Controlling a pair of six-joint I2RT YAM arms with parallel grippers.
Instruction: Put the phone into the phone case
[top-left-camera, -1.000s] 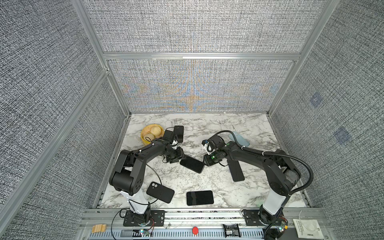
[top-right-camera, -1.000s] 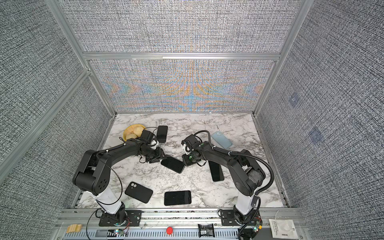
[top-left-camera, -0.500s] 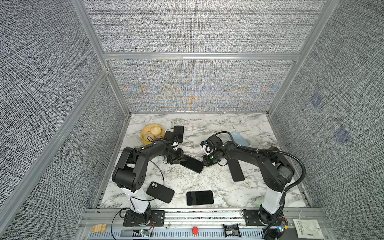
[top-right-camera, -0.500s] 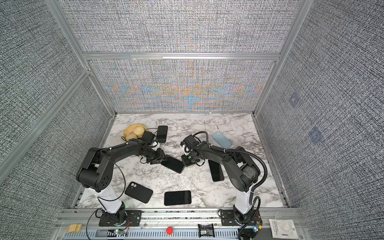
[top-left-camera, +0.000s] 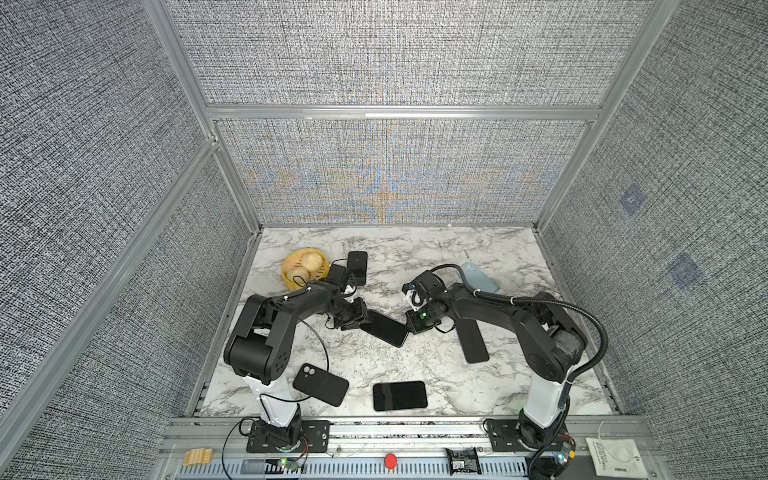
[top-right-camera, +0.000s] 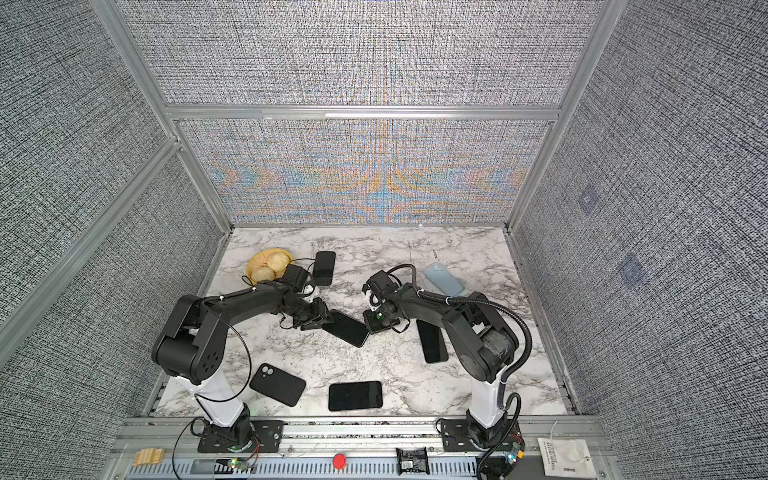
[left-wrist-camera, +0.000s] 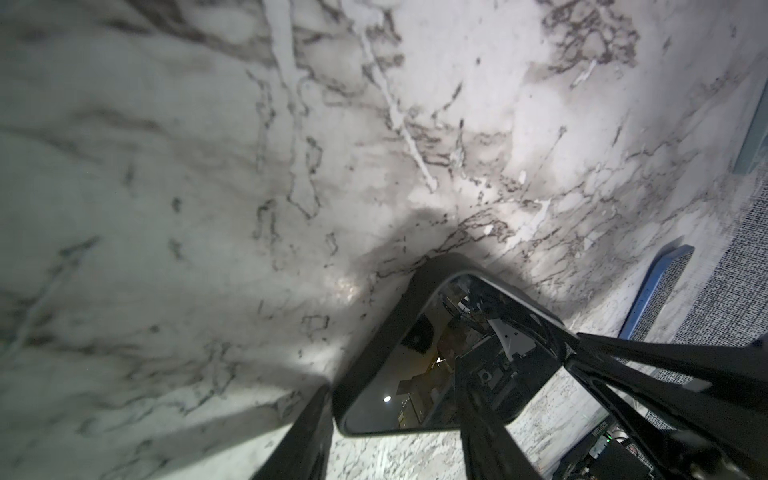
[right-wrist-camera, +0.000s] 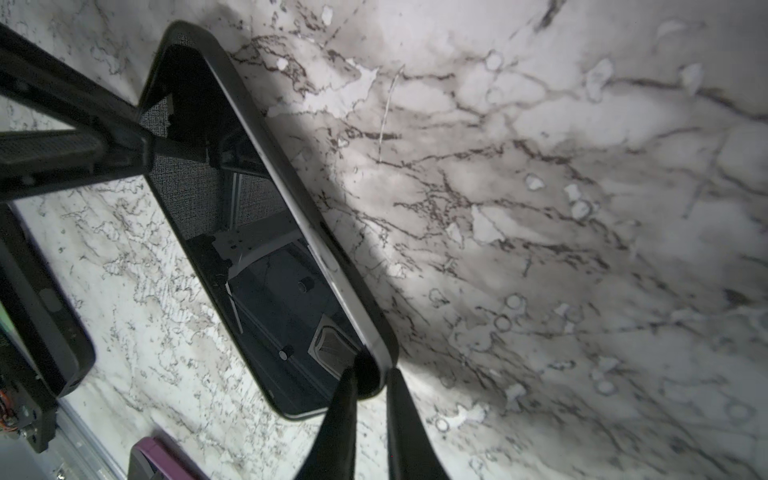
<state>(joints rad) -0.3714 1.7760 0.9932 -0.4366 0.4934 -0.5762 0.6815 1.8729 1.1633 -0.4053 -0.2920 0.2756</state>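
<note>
phone (top-left-camera: 384, 328): black, screen up, mid-surface, slanting from far left to near right, a pincer at each end; the shadow beneath suggests it sits slightly raised.
phone case (top-left-camera: 320, 384): taken to be the black shell at near left, camera cut-out up, well apart from the phone. A dark rim also rings the phone, so this is uncertain.
left pincer (top-left-camera: 360, 323): jaws part-way apart, the phone's far-left end between its fingers (left-wrist-camera: 309, 428); reads as a hold.
right pincer (top-left-camera: 409, 332): fingers (right-wrist-camera: 345, 415) nearly together, nipping the phone's near-right corner.
hazard, slip: small bite on glossy glass; the phone may pivot or drop onto hard stone.
hazard, conflict: two arms on one rigid body; mismatched motion may wrench it free.
hazard, sweep: second black phone (top-left-camera: 471, 340) lies just beside the right arm (top-left-camera: 498, 309); it may be nudged.
hazard, seating: an unbraced case may skate when pressed.
surface (top-left-camera: 415, 257): white marble pattern, grey veins. It also carries a third black phone (top-left-camera: 400, 395) near, a fourth black phone (top-left-camera: 357, 267) far, a pale blue phone (top-left-camera: 480, 277) far right, and a yellow basket (top-left-camera: 287, 279) of buns (top-left-camera: 309, 262) far left.
room: grey woven panels (top-left-camera: 374, 62) in aluminium framing (top-left-camera: 399, 113).
</note>
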